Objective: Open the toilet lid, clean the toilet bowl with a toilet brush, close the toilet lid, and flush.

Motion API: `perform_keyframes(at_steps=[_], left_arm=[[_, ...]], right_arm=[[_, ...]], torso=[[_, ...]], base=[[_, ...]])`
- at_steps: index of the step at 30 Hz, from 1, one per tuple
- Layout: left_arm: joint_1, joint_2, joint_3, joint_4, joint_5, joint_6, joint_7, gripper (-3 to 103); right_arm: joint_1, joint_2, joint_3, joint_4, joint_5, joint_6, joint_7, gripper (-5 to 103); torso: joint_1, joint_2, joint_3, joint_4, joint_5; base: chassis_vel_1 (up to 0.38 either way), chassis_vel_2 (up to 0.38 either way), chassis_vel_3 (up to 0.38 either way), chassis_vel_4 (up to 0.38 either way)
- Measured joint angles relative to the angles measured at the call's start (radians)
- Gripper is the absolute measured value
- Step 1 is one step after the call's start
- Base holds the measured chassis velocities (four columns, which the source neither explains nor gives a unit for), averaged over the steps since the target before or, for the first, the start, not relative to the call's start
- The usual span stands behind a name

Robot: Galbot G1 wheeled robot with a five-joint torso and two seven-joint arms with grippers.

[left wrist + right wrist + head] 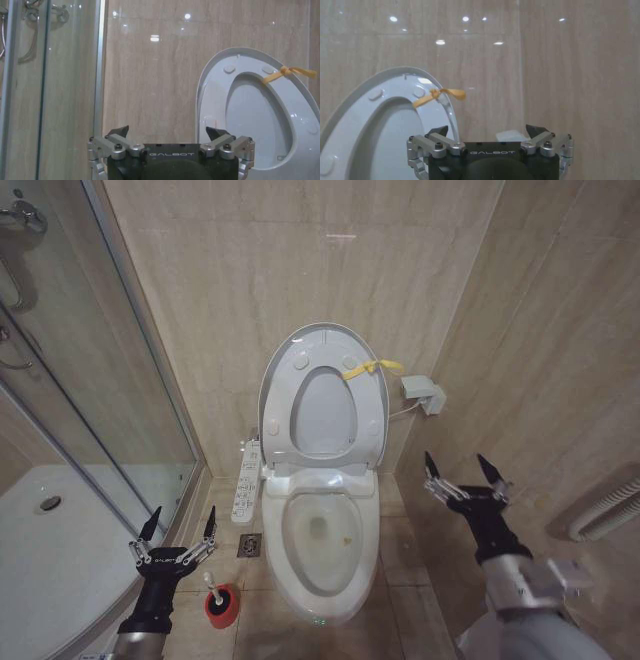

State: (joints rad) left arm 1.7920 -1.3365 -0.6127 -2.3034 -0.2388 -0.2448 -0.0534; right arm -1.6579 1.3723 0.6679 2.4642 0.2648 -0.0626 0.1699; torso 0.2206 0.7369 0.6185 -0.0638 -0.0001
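The white toilet lid [283, 365] stands raised against the back wall with the seat [372, 425], and a yellow strap [372, 368] is tied at its upper right edge. Below it the toilet bowl [325, 570] lies open with water at the bottom. The toilet brush [212, 584] stands in its red cup holder [224, 605] on the floor, left of the bowl. My left gripper [182, 522] hangs open just above and left of the brush. My right gripper [462, 467] is open, right of the bowl. The left wrist view shows the lid [215, 71], and so does the right wrist view [365, 108].
A glass shower door [110, 380] and white shower tray [60, 550] fill the left side. A control panel [246, 480] sticks out left of the seat, with a floor drain [250, 545] below it. A white wall box [423, 393] and a corrugated hose [610, 510] are on the right wall.
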Motion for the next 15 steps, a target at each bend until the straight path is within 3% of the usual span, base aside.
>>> perform_keyframes(at_steps=[9, 15], left_arm=[[0.0, 0.0, 0.0, 0.0, 0.0, 0.0, 0.0, 100], [0.0, 0.0, 0.0, 0.0, 0.0, 0.0, 0.0, 100]], right_arm=[[-0.138, 0.079, -0.028, -0.01, -0.087, 0.116, -0.073, 100], [-0.173, 0.099, -0.039, 0.02, -0.086, 0.094, -0.111, 100]], torso=[[0.0, 0.0, 0.0, 0.0001, 0.0], [0.0, 0.0, 0.0, 0.0, 0.0]], base=[[0.0, 0.0, 0.0, 0.0], [0.0, 0.0, 0.0, 0.0]])
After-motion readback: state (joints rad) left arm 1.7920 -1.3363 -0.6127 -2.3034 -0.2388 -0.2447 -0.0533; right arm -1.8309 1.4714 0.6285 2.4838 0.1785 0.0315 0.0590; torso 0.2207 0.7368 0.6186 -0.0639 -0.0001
